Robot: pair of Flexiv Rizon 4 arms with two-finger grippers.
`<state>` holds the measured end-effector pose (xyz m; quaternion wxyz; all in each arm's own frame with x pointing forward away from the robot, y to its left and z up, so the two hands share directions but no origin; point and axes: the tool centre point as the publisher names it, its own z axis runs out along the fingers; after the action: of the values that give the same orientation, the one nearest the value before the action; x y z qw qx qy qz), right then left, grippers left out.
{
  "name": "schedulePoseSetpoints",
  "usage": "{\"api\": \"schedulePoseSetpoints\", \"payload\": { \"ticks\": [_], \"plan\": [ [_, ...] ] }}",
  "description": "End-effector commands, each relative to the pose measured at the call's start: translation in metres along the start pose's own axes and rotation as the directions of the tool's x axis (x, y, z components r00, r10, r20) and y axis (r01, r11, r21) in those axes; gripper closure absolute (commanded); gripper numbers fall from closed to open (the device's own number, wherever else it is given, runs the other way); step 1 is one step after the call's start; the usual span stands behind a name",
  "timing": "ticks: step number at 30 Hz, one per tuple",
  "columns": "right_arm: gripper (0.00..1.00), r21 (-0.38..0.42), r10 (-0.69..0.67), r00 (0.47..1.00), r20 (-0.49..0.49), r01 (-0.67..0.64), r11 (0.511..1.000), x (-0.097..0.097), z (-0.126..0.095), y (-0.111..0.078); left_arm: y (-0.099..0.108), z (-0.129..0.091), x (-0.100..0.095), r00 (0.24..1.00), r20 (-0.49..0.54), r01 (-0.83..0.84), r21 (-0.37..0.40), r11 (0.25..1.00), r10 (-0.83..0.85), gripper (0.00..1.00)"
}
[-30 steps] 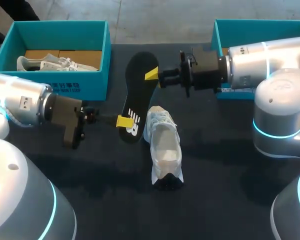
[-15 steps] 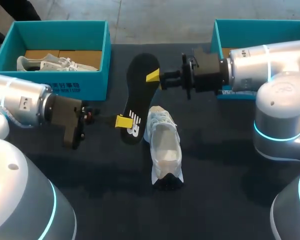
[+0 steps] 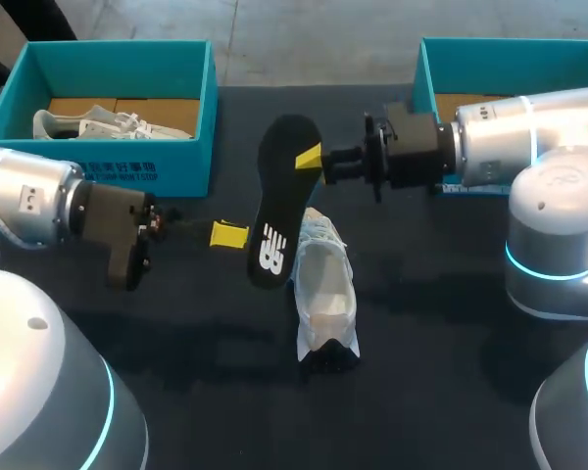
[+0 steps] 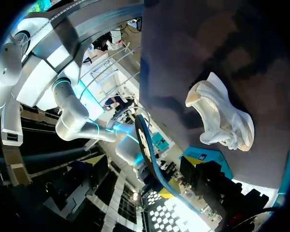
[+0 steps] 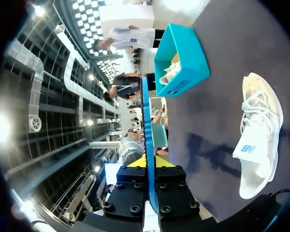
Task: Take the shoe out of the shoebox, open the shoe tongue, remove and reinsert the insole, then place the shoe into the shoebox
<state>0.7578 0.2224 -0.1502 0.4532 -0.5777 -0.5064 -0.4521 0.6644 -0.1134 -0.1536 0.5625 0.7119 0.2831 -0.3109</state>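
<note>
The black insole (image 3: 279, 196) hangs in the air on edge, its lower end just left of the white shoe (image 3: 323, 284). My right gripper (image 3: 311, 157) is shut on the insole's upper part; in the right wrist view the insole (image 5: 146, 121) stands edge-on between the yellow tips of that gripper (image 5: 148, 162). My left gripper (image 3: 228, 235) is open, a little left of the insole and holding nothing. The shoe lies on the table with its opening up, also seen as the shoe (image 4: 222, 118) and shoe (image 5: 261, 130). The left wrist view shows the insole (image 4: 147, 150) ahead, apart from its own fingers.
A teal shoebox (image 3: 191, 108) at the back left holds another white shoe (image 3: 108, 122). A second teal shoebox (image 3: 426, 69) stands at the back right, behind my right arm. The dark table (image 3: 421, 372) lies bare in front of the shoe.
My left gripper opened, let go of the insole's lower end and drew back left. My right gripper shifted slightly right with the insole, whose lower end swung toward the shoe.
</note>
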Motion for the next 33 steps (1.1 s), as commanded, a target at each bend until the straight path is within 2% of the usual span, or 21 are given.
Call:
{"api": "schedulePoseSetpoints", "payload": {
  "ticks": [1,13,18,22,28,32,33],
  "plan": [
    [1.00,-0.001,0.002,1.000,-0.002,-0.002,1.000,-0.007,-0.005,-0.002,-0.001,-0.017,-0.012,0.999,-0.039,0.016,0.024,1.000,-0.015,0.00],
    [1.00,0.002,-0.028,1.000,0.009,0.028,1.000,-0.032,-0.006,0.002,0.015,-0.053,-0.016,0.976,-0.183,0.143,0.123,0.982,-0.119,0.00],
    [1.00,0.009,-0.026,1.000,0.003,0.026,1.000,-0.037,-0.003,0.003,0.029,-0.066,-0.020,0.950,-0.263,0.221,0.173,0.960,-0.171,0.00],
    [1.00,0.013,-0.042,0.999,0.010,0.042,0.999,-0.040,0.002,0.006,0.043,-0.078,-0.019,0.909,-0.374,0.279,0.218,0.935,-0.184,0.00],
    [1.00,0.022,-0.052,0.999,-0.002,0.052,0.998,-0.048,0.014,0.011,0.066,-0.096,-0.010,0.852,-0.494,0.340,0.271,0.900,-0.173,0.00],
    [1.00,0.008,-0.034,0.999,-0.013,0.034,0.999,-0.052,0.016,0.014,0.085,-0.104,-0.014,0.816,-0.569,0.350,0.352,0.868,-0.099,0.00],
    [1.00,0.008,-0.034,0.999,-0.013,0.034,0.999,-0.052,0.016,0.014,0.085,-0.104,-0.014,0.816,-0.569,0.350,0.352,0.868,-0.099,0.00]
  ]
}}
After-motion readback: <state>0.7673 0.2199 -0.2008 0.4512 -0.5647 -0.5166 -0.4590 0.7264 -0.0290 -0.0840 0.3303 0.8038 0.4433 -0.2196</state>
